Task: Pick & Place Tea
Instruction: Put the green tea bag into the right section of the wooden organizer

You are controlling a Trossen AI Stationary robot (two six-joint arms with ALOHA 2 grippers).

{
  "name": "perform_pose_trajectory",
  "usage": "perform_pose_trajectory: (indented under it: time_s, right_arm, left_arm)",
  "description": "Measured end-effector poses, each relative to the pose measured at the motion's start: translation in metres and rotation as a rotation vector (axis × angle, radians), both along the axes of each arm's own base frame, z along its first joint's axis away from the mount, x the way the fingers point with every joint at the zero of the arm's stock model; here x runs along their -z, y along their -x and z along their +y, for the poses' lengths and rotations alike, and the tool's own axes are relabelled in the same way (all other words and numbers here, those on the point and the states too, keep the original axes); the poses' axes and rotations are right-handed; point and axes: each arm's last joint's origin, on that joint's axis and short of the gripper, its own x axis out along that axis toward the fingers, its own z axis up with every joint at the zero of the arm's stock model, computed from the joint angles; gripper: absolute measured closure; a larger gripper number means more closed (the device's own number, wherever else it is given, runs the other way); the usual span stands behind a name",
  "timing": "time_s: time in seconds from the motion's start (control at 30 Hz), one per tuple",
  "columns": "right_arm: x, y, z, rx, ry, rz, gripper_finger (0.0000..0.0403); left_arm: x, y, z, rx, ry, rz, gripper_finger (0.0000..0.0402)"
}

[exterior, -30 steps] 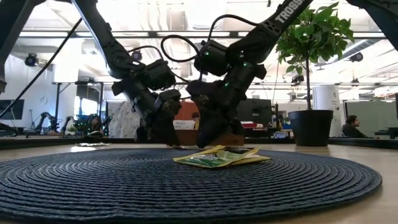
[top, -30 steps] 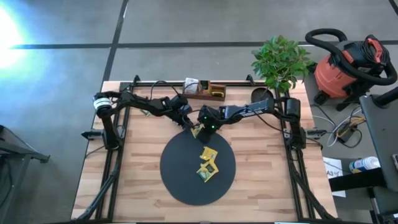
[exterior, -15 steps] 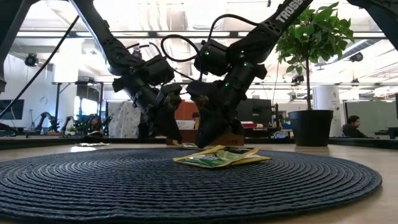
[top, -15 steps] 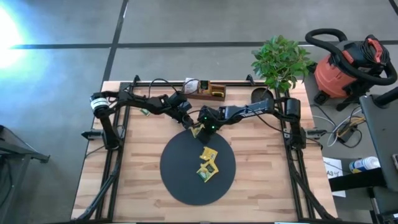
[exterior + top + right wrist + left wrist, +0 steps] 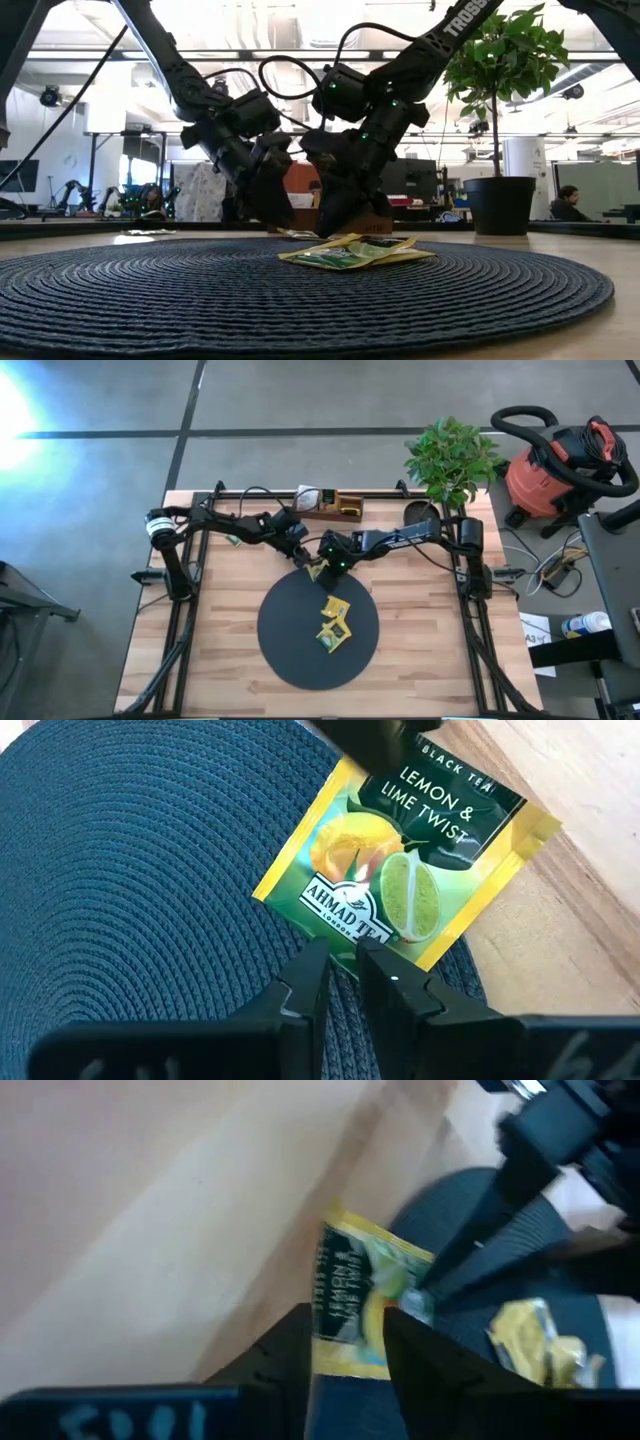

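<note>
Right wrist view: lemon-lime tea packet (image 5: 400, 880) held by the right gripper (image 5: 335, 970), fingers narrow, pinching its edge at the rim of the black disc (image 5: 317, 628).
Risk: packet straddles disc rim and bare table (image 5: 430, 650); left gripper (image 5: 297, 552) just beside it, fingers parting off the far edge, could drag or snag it. More packets (image 5: 334, 624) near disc centre. Beyond the disc: wooden tray (image 5: 330, 507), potted plant (image 5: 452, 458), shop vacuum (image 5: 560, 468), concrete floor.

Grey concrete floor (image 5: 300, 400), red shop vacuum (image 5: 560, 470), potted plant (image 5: 452, 458), bright ceiling lights
</note>
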Motion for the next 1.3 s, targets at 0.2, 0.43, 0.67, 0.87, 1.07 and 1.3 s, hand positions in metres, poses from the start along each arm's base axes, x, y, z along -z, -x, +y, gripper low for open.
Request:
perform_pose_trajectory:
  time_s: [0.2, 0.43, 0.67, 0.87, 1.07, 1.3]
  right_arm:
    - [0.0, 0.0, 0.0, -0.001, 0.0, 0.0, 0.0344]
    - [0.0, 0.0, 0.0, 0.0, -0.001, -0.001, 0.0344]
    - [-0.001, -0.001, 0.0, 0.0, 0.002, -0.011, 0.0344]
    - [-0.002, -0.002, 0.0, 0.003, 0.003, -0.027, 0.0344]
    - [-0.002, -0.003, 0.0, 0.003, 0.003, -0.029, 0.0344]
    - [-0.013, -0.002, -0.004, 0.004, 0.036, -0.048, 0.0344]
  left_arm:
    - [0.004, 0.002, -0.002, 0.004, 0.036, 0.035, 0.0273]
    - [0.009, 0.002, -0.001, 0.013, 0.053, 0.046, 0.0273]
    - [0.01, 0.001, -0.003, 0.049, 0.067, 0.031, 0.0296]
    - [0.006, -0.003, 0.0, 0.051, 0.018, 0.001, 0.0356]
    - [0.003, -0.006, 0.002, 0.075, -0.025, -0.022, 0.0399]
    - [0.003, -0.006, 0.003, 0.069, -0.107, -0.007, 0.0401]
